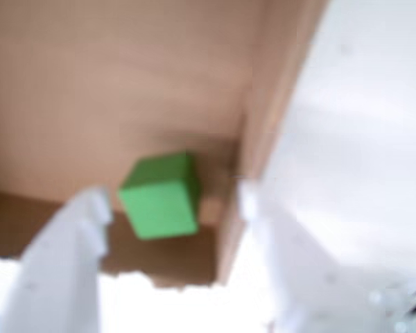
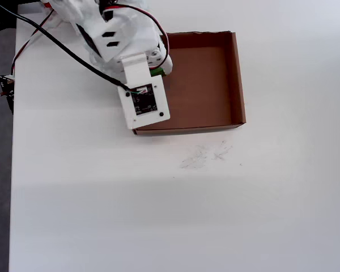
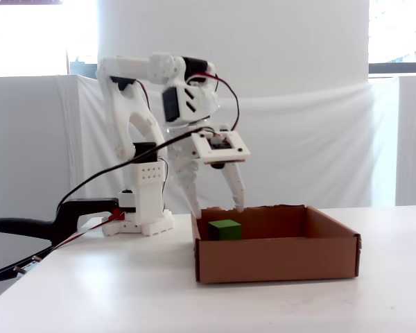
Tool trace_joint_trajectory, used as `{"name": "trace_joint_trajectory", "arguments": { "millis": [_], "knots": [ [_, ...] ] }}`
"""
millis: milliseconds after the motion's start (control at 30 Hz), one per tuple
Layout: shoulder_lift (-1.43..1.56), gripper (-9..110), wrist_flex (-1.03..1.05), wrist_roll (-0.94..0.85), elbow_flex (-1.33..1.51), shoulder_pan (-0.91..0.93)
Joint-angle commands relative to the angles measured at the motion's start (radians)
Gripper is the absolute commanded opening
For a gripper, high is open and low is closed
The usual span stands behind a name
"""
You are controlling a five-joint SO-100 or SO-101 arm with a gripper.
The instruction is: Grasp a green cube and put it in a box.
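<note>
The green cube point(image 1: 159, 198) lies on the floor of the brown cardboard box point(image 1: 90, 83), near the box's corner by its torn edge. In the fixed view the cube point(image 3: 224, 229) rests at the left end of the box point(image 3: 277, 260). My gripper point(image 3: 219, 208) hangs just above it, jaws spread wide and empty. In the wrist view the gripper point(image 1: 173, 201) has its white fingers on either side of the cube, apart from it. In the overhead view the wrist covers most of the cube point(image 2: 156, 71) at the left side of the box point(image 2: 238, 73).
The arm's base point(image 3: 145, 215) stands left of the box, with red and black cables trailing off. A black clamp point(image 3: 28, 229) sticks out at the table's left edge. Faint scuff marks point(image 2: 204, 156) lie on the white table in front of the box.
</note>
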Motion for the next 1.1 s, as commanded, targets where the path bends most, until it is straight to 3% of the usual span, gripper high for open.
{"name": "trace_joint_trajectory", "arguments": {
  "millis": [0, 167, 367, 800, 1067],
  "knots": [
    [0.121, 25, 0.017, -0.005, -0.057, 0.115],
    [0.316, 22, -0.035, -0.118, 0.109, 0.347],
    [0.604, 21, -0.077, -0.221, 0.422, 0.46],
    [1.009, 19, 0.069, -0.325, 0.756, 0.526],
    [1.072, 19, 0.202, -0.347, 0.758, 0.541]
  ]
}}
